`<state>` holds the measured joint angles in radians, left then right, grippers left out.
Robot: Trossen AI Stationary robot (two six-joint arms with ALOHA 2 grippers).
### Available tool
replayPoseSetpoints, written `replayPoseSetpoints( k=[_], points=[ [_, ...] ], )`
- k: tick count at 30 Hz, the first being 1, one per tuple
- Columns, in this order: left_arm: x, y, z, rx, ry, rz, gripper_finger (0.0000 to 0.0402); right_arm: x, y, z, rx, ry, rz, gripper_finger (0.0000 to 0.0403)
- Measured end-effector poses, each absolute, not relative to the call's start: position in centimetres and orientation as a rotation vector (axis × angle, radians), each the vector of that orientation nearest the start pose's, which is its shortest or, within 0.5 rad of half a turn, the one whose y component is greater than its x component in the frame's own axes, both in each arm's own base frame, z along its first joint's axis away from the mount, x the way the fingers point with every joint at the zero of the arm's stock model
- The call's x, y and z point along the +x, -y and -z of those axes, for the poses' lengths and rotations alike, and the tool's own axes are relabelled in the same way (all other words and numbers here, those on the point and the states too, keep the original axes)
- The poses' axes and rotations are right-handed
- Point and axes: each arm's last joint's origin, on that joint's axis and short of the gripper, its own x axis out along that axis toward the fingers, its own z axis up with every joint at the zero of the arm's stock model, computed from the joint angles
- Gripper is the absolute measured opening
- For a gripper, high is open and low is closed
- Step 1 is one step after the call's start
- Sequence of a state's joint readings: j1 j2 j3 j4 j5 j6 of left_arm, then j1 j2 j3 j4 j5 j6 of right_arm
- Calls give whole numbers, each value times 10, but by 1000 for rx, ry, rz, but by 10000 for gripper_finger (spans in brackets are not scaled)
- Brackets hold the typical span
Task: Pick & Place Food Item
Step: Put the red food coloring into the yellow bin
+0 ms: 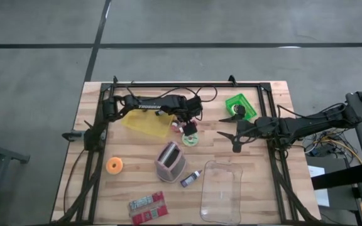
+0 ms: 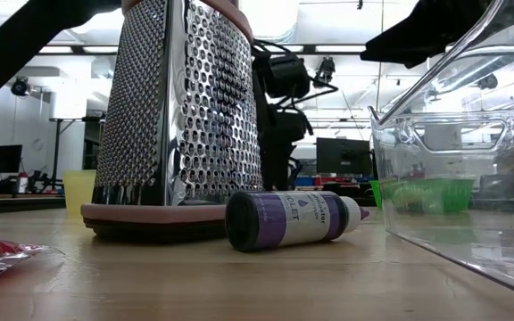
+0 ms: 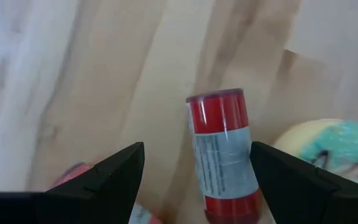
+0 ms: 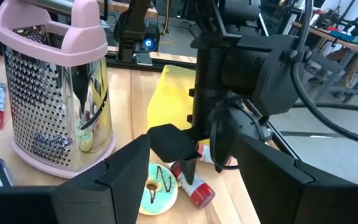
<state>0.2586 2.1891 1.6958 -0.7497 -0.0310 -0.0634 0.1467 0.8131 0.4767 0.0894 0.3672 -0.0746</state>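
Left end effector (image 3: 194,180) hangs apart over the red bottle (image 3: 222,155).
Its fingers sit on both sides of the bottle, lying on the surface (image 1: 137,182) beside the toy donut (image 1: 190,139), ready to pinch.

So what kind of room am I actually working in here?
Most likely a robotics lab or workshop: the wooden table stands on a bare concrete floor, and the low view shows computer monitors and ceiling strip lights behind it.
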Motion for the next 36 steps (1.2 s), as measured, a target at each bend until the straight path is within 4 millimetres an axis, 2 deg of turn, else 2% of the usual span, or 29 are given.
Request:
replayPoseSetpoints(
  k=[8, 22, 27, 33, 36],
  points=[
    [430, -120, -160, -204, -1244, -265, 295, 181, -16, -248, -140, -249, 210, 231],
    [418, -117, -134, -230, -1272, -216, 285, 181, -16, -248, -139, -244, 210, 231],
    [419, -118, -134, -224, -1262, -213, 227, 181, -16, -248, -139, -244, 211, 231],
    [424, -116, -139, -191, -1241, -180, 101, 181, -16, -248, -139, -244, 211, 230],
    [427, -114, -142, -171, -1226, -164, 91, 181, -16, -248, -139, -243, 212, 231]
  ],
)
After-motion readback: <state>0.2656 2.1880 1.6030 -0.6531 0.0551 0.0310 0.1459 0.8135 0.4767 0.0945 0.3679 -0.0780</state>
